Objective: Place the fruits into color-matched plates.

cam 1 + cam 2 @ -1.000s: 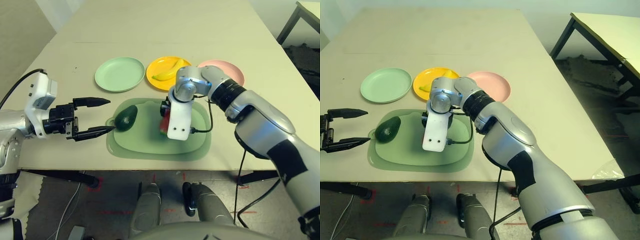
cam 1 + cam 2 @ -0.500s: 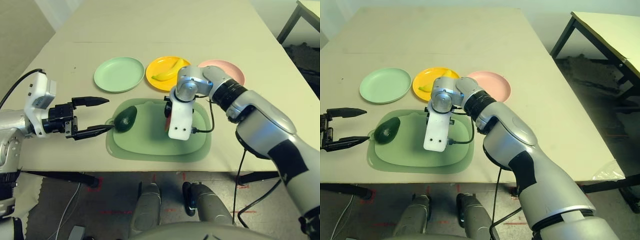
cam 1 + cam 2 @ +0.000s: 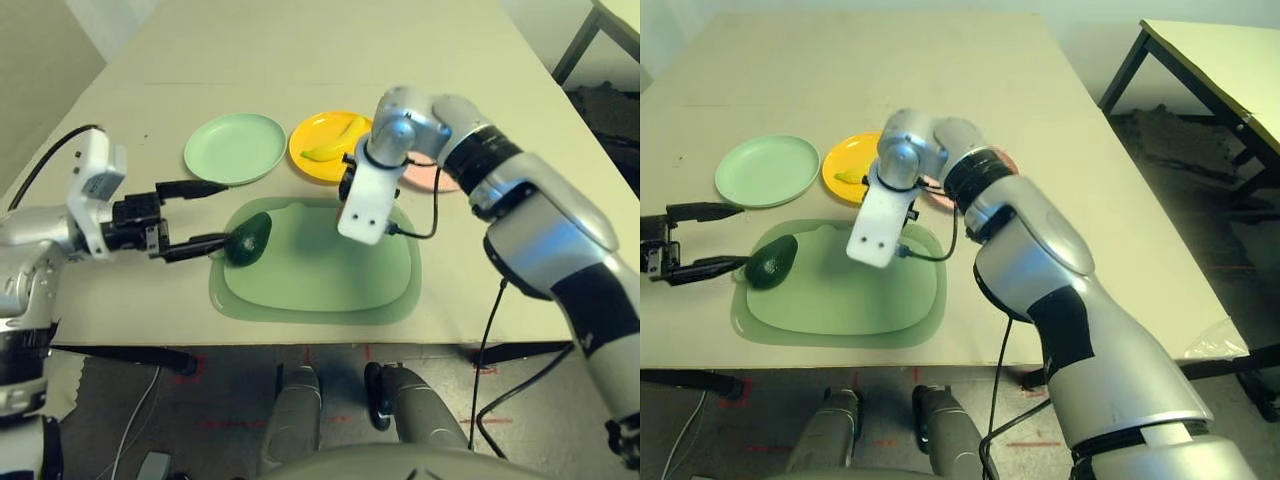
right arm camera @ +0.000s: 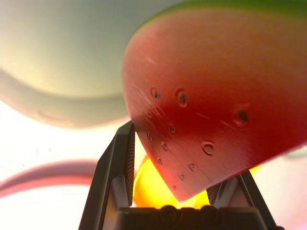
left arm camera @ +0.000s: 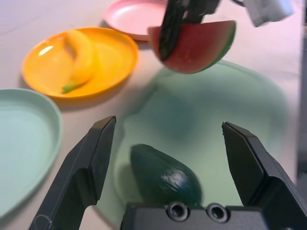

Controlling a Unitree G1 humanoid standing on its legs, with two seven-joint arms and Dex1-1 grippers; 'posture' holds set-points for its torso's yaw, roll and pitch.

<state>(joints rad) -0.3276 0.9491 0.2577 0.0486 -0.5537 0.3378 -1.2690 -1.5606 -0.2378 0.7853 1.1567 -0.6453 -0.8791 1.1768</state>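
Three plates are sitting in a row across the middle of the bench (image 3: 480,60): the green plate (image 3: 235,148) toward the left edge, the yellow plate (image 3: 330,146) in the centre, the pink plate (image 3: 432,172) on the right. The banana (image 3: 335,140) is lying in the yellow plate. Nearer the front edge, the mat (image 3: 315,265) is lying, with the avocado (image 3: 247,239) resting at its left end. The left hand (image 3: 205,215) is sitting just left of the avocado, fingers spread either side. The right hand (image 5: 184,17) is holding the watermelon wedge (image 5: 194,44) above the mat's far edge.
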